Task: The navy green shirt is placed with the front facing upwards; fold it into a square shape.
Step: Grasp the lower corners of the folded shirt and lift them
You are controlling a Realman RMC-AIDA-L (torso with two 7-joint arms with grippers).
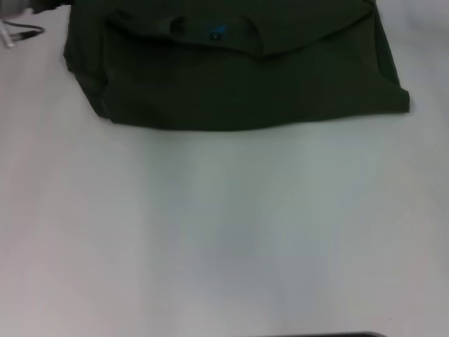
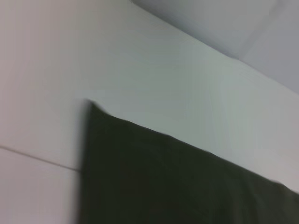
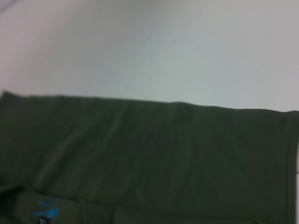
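The navy green shirt [image 1: 238, 77] lies folded into a compact block at the far side of the white table [image 1: 224, 225]. Its collar with the small blue-printed neck tag [image 1: 216, 32] faces up near the far edge. The left wrist view shows one corner and a straight edge of the shirt [image 2: 177, 182] on the table. In the right wrist view the shirt [image 3: 154, 154] fills the lower half, with the blue tag [image 3: 46, 212] at one corner. Part of the left gripper shows in the head view.
The left robot arm with a dark cable [image 1: 21, 31] is above the far left corner of the table. White tabletop stretches from the shirt to the near edge, where a dark strip [image 1: 337, 335] shows.
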